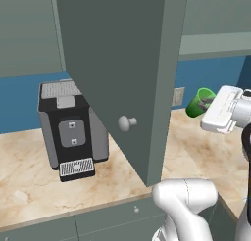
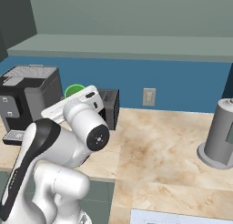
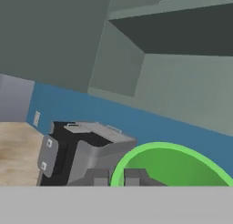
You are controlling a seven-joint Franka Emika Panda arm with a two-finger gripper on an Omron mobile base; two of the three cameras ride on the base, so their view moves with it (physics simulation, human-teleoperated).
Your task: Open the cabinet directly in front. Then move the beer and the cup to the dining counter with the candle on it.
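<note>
Green and bright, the cup (image 1: 200, 102) sits at the right side of the left base view, directly against the front of the white hand, raised above the marble worktop (image 1: 34, 186). In the hand view its round rim (image 3: 169, 166) fills the lower right, and the gripper (image 3: 117, 176) has its two dark finger tips pressed near together at the rim's lower left edge (they are clenched on the cup wall). In the right base view the cup (image 2: 74, 90) peeks out at middle left, just above the hand. The cabinet (image 1: 128, 73) door stands swung open across the centre of the left base view, its pale knob (image 1: 126, 122) facing the camera. A coffee machine (image 1: 68, 130) stands at left.
</note>
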